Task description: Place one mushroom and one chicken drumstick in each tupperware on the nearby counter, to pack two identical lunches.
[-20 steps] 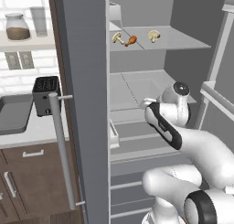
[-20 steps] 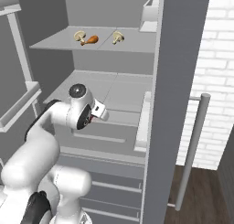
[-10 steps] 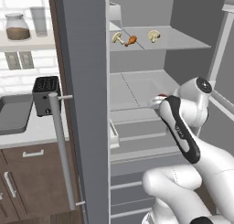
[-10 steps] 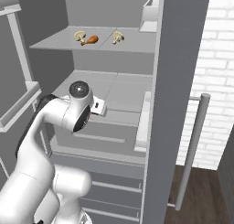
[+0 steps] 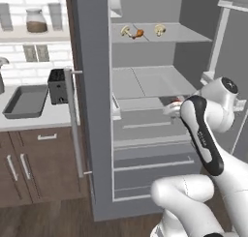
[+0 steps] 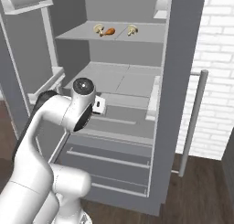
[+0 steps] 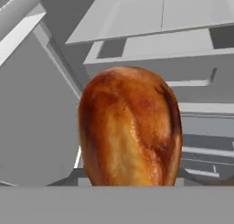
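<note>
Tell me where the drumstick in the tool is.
In the hand view the chicken drumstick sits in the tool, bulbous end forward, out in front of the open fridge's middle shelf.

No text, label, brand, number or sign can be read anywhere in these pictures. The fridge [image 5: 92, 110] door and its shelves are plain grey, the jar [image 5: 36, 20] on the wall shelf left of the fridge carries no legible label, and the black toaster [image 5: 58, 86] below that jar shows no marking. The chicken drumstick [image 7: 130, 127] close to the hand camera is bare of print too.
</note>
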